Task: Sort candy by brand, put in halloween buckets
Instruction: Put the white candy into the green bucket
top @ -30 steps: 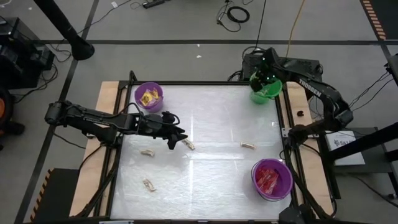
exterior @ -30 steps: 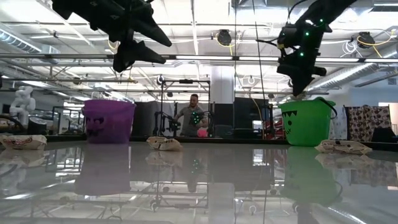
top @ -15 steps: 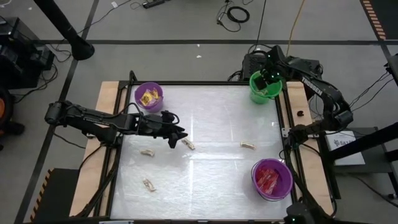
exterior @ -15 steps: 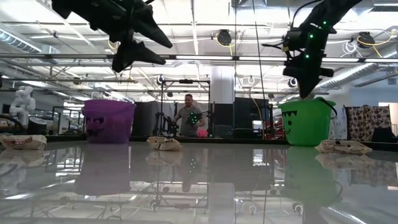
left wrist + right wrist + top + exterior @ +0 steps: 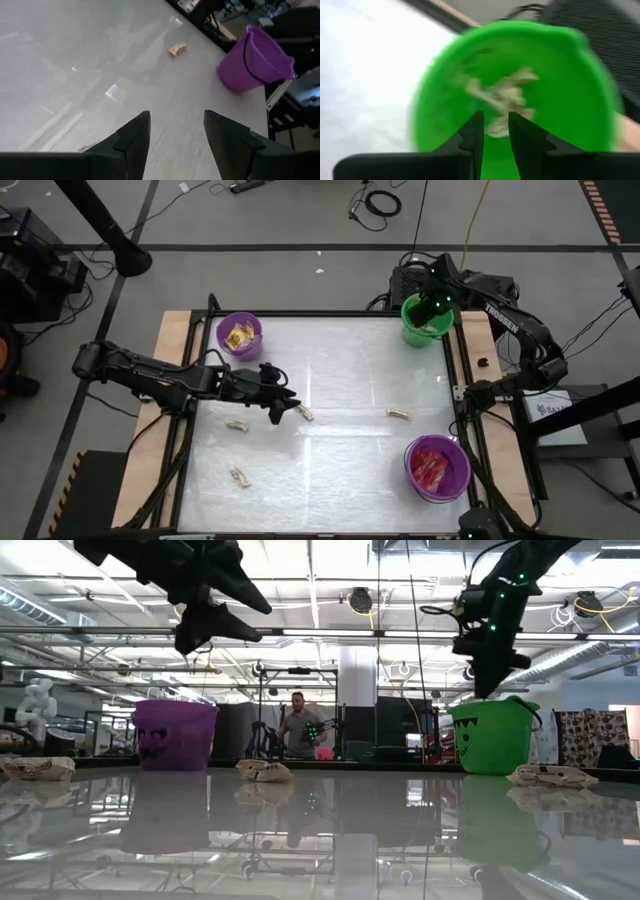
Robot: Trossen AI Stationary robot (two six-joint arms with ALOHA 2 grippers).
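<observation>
right gripper (image 5: 491,131) was held over the bright green plastic pail (image 5: 424,321) at 1 o'clock, fingers slightly apart; left gripper (image 5: 174,135) was about half open, empty.

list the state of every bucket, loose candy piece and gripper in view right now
green bucket: upright, tan candy inside
purple bucket far left: upright, yellow packets inside
purple bucket near right: upright, red packets inside
four tan candies: loose on table
left gripper: open, empty, over table
right gripper: above green bucket, fingers slightly apart
</observation>
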